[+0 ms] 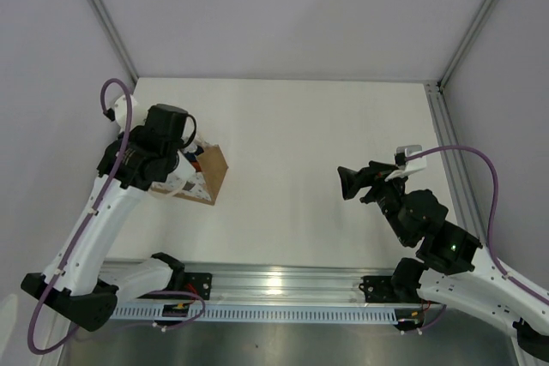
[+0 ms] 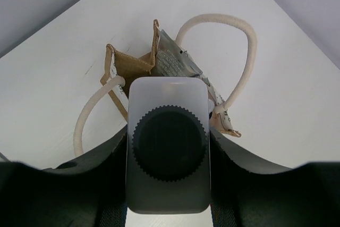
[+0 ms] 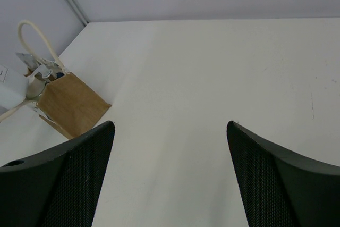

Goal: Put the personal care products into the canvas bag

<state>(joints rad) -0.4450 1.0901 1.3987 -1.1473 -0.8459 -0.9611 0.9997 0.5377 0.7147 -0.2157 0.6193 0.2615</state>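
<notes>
The canvas bag (image 1: 208, 174) stands at the left of the table, tan with cream rope handles (image 2: 245, 46); it also shows in the right wrist view (image 3: 71, 104). My left gripper (image 1: 175, 165) is directly over the bag's open mouth (image 2: 133, 68), shut on the translucent white bottle with the dark cap (image 2: 169, 136), cap towards the camera. A grey-white flat tube (image 2: 174, 61) stands inside the bag. Other container tops (image 3: 43, 73) peek out of the bag, too small to name. My right gripper (image 1: 347, 183) is open and empty above bare table (image 3: 170, 126), far right of the bag.
A white table (image 1: 300, 126) is enclosed by grey walls and metal frame posts (image 1: 101, 15). An aluminium rail (image 1: 283, 285) runs along the near edge between the arm bases. A purple cable loops by each arm.
</notes>
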